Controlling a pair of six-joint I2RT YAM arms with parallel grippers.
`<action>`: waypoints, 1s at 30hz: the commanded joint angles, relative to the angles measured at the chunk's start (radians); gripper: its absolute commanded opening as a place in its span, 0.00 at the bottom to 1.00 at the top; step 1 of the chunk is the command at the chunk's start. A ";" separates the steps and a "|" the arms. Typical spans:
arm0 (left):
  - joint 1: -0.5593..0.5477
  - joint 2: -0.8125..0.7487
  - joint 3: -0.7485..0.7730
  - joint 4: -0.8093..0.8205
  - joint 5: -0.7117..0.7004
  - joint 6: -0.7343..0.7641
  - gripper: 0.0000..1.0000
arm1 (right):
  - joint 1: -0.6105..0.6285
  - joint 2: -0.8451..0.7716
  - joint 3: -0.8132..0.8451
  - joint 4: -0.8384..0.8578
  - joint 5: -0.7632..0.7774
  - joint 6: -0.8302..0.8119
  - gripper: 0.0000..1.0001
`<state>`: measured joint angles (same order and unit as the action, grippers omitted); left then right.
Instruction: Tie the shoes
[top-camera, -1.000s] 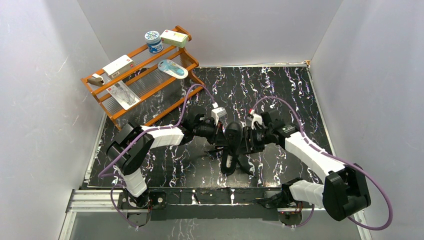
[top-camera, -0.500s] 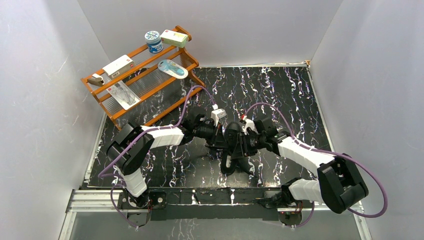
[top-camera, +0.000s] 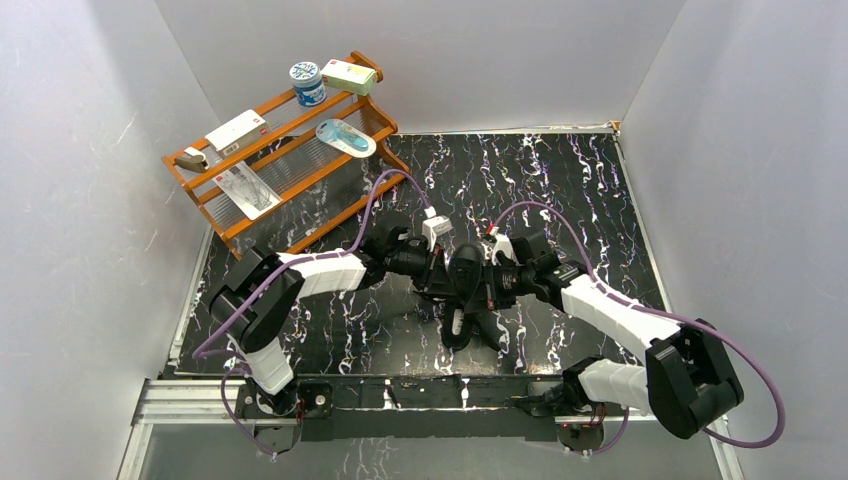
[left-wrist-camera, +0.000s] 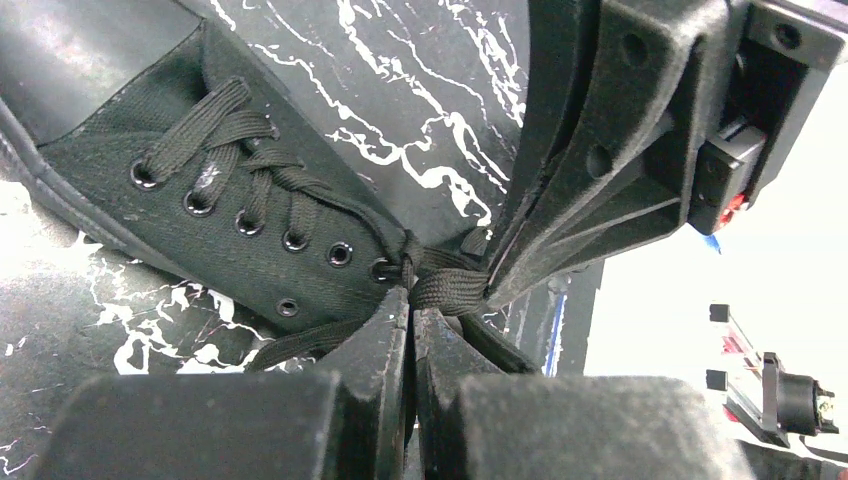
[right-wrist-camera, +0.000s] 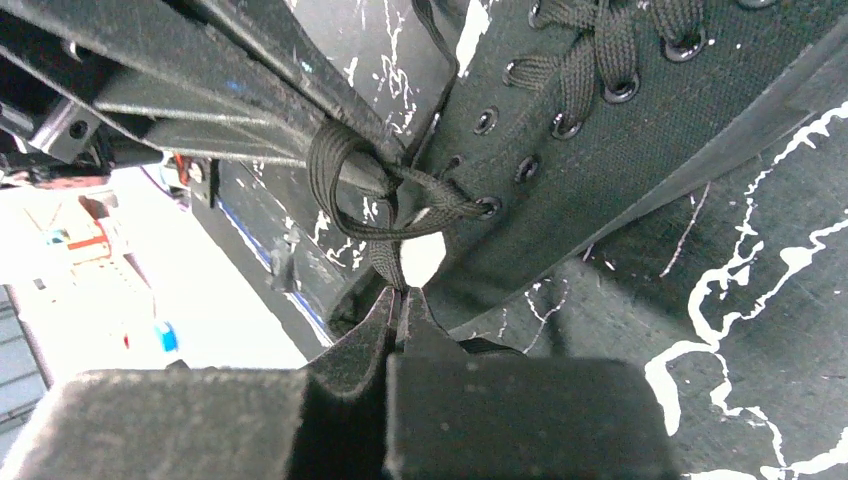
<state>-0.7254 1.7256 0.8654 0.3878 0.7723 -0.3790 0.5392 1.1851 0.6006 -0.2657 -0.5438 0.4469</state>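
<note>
Left gripper (left-wrist-camera: 412, 300) is pinched fully shut on the lace (left-wrist-camera: 445, 290) at the top eyelets, a loop wound round its tips; in its wrist view the shoe (left-wrist-camera: 230, 220) runs off toward 10 o'clock; right gripper (right-wrist-camera: 398, 295), coming in from 1 o'clock there, is likewise closed tight on a strand of lace; from above, the shoe lies mid-table (top-camera: 560, 180) between both grippers, white label at its 6 o'clock end; a rack (top-camera: 270, 150) stands at 10 o'clock.
</note>
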 joint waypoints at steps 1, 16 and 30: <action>0.009 -0.073 0.005 0.014 0.067 -0.009 0.00 | 0.005 -0.031 0.020 0.100 0.011 0.123 0.00; 0.009 -0.054 -0.005 0.065 0.083 -0.013 0.16 | 0.005 0.029 0.046 0.130 0.094 0.175 0.00; 0.006 -0.025 -0.016 0.122 0.116 -0.035 0.28 | 0.005 0.036 0.051 0.142 0.063 0.178 0.00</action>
<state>-0.7219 1.7058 0.8444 0.4919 0.8566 -0.4236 0.5392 1.2217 0.6102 -0.1608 -0.4671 0.6220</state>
